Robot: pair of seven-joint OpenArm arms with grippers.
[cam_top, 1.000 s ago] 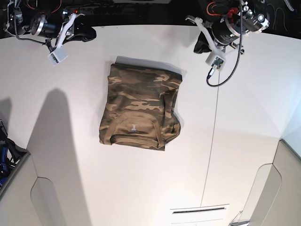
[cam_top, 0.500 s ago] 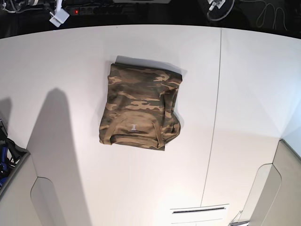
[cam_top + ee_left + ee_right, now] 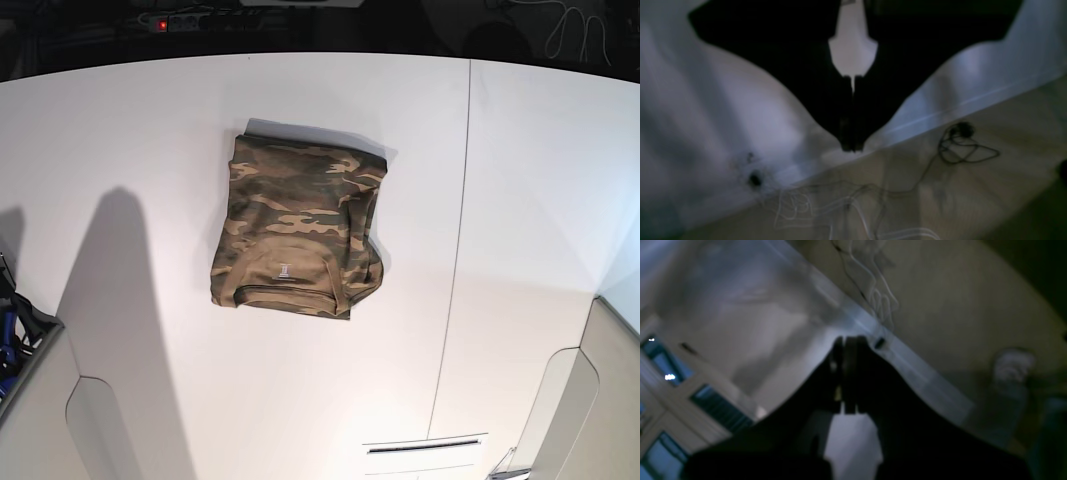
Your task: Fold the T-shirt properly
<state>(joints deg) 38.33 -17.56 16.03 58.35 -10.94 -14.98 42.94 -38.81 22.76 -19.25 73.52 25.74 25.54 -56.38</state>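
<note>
Left to right in the base view: bare white table [image 3: 120,130] on the left with a long shadow across it, then the T-shirt [image 3: 295,230] lying a bit left of centre, folded into a compact rough rectangle, neck label facing up near the front edge. Right of it a seam [image 3: 455,250] runs front to back through the table, nothing on that side. Neither arm shows in the base view. Both wrist views point off the table at floor and loose cables [image 3: 960,146], blurry and dark. Your left gripper [image 3: 851,143] reads as fully closed, jaws meeting at the tips, nothing between them. Your right gripper [image 3: 846,346] is the same: pinched together, empty. So the fold looks done or very near done to me, and both arms are clear of it but still moving. Risks from here: the right edge of the stack is uneven, with a bunched layer sticking out near the front right corner, so if you go back in to tidy, a closed gripper dragging across the top will likely shear the layers and undo the fold. Soft fabric, no stiffness, it will slide on this smooth table rather than stay put. Also watch those cables near the arms, they could snag on a re-approach. If you count it finished, leave it alone.
</note>
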